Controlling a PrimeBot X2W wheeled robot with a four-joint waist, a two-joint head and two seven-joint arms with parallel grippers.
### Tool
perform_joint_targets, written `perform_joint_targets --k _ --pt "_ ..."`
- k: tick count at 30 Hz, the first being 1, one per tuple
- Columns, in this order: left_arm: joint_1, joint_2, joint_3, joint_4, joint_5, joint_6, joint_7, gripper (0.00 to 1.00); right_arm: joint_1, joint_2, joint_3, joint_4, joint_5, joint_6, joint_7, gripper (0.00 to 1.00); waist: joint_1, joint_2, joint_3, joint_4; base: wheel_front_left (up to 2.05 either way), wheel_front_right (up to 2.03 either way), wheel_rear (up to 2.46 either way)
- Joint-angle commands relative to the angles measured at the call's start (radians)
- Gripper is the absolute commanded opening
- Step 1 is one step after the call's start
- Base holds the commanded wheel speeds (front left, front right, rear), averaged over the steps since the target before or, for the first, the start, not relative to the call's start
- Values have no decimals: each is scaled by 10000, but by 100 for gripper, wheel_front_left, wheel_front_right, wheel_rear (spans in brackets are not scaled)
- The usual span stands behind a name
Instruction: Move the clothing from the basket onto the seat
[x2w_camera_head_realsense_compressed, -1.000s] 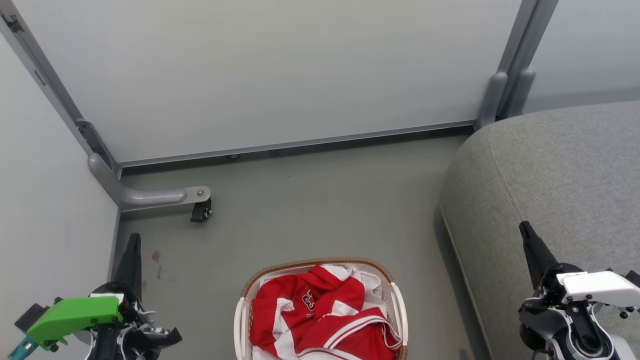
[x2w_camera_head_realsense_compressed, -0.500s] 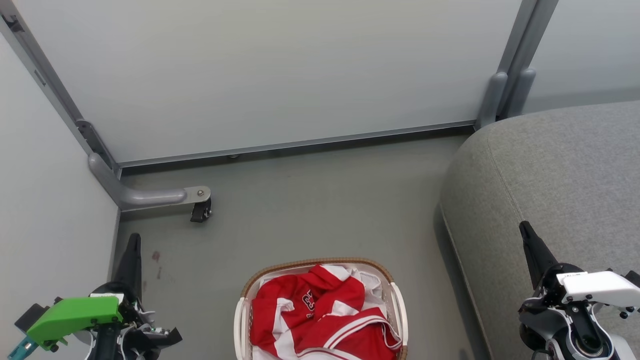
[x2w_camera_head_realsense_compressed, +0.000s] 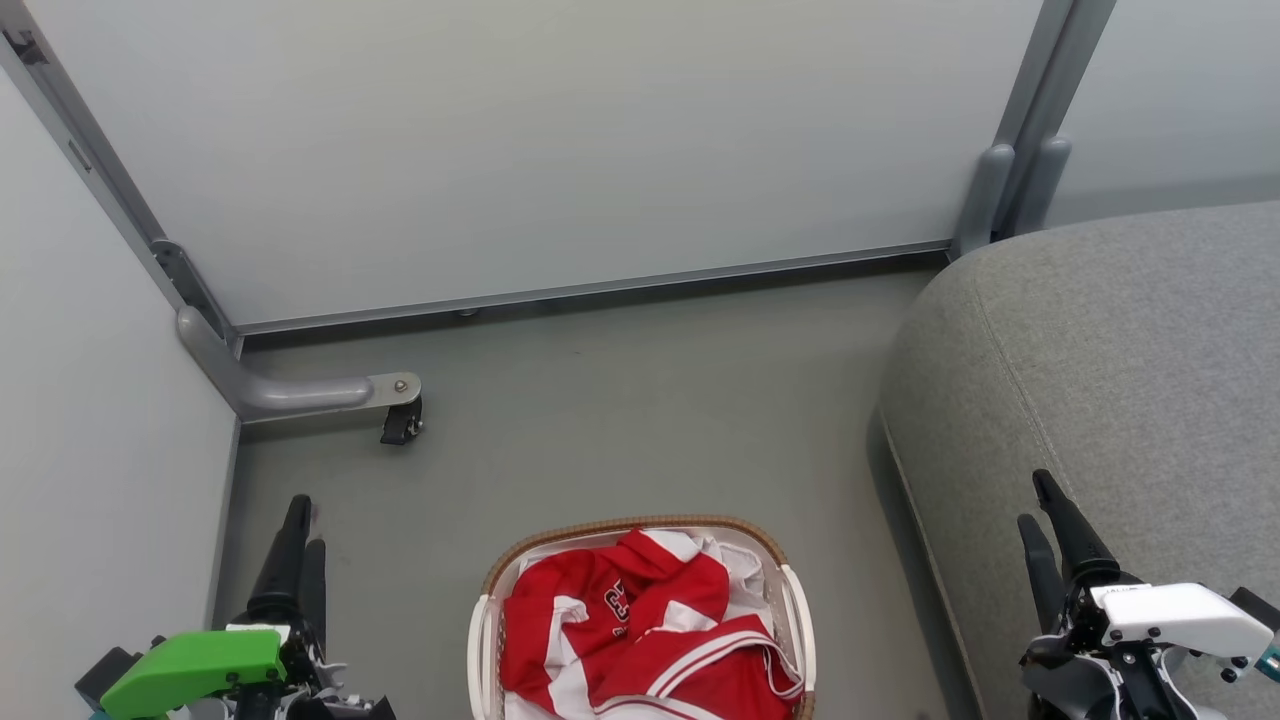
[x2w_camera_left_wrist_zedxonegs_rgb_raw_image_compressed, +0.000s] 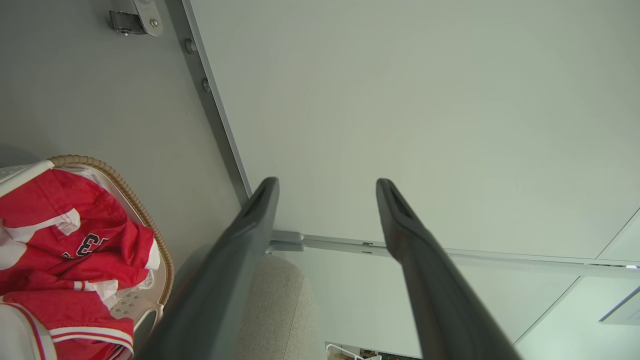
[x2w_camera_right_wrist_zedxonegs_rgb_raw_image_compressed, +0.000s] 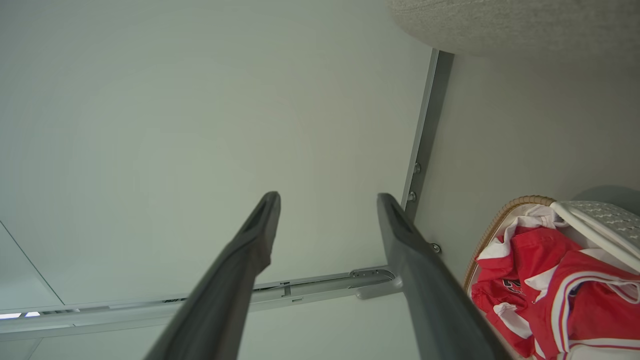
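Clothing: red/white, bunched inside basket, lettering patch facing up.
Basket: on floor, btwn both grippers, near seat but apart from it.
L gripper: fingers apart, empty, beside wall panel.
R gripper: fingers apart, empty, by seat edge.

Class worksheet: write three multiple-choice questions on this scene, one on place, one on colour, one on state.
1. Where does the basket stand? A on the floor beside the seat; B on a table; C on the seat.
2. The clothing is mainly: A blue; B green; C red.
3. The left end effector is: A shut on the clothing; B open and empty; C shut on the basket.
Answers: 1 A, it rests on grey floor by the seat; 2 C, red with white stripes; 3 B, fingers apart, nothing between.
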Motion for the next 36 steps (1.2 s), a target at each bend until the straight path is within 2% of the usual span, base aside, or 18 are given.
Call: perform_joint_targets --k 1,13,21,32,36 --pt "-126 39 -109 -229 161 -13 -112 100 -47 -83 23 -215 -133 2 -143 100 0 0 1 0 0 0 0" --pt "-150 57 -387 -443 1304 -18 -648 100 50 -110 -101 -455 -1361 3 -682 100 0 0 13 4 0 0 0" --pt "-177 68 -586 -727 2989 -3 -971 100 65 -126 -195 -913 -3274 3 -1004 100 0 0 42 3 0 0 0" --pt "-186 83 -1177 -1132 5949 357 -1370 100 173 -143 -114 -1500 -6028 4 -1412 100 0 0 87 15 0 0 0" --pt "-114 88 -1380 -1189 6622 483 -1512 100 264 -149 6 -1637 -7169 4 -1546 100 0 0 96 18 0 0 0"
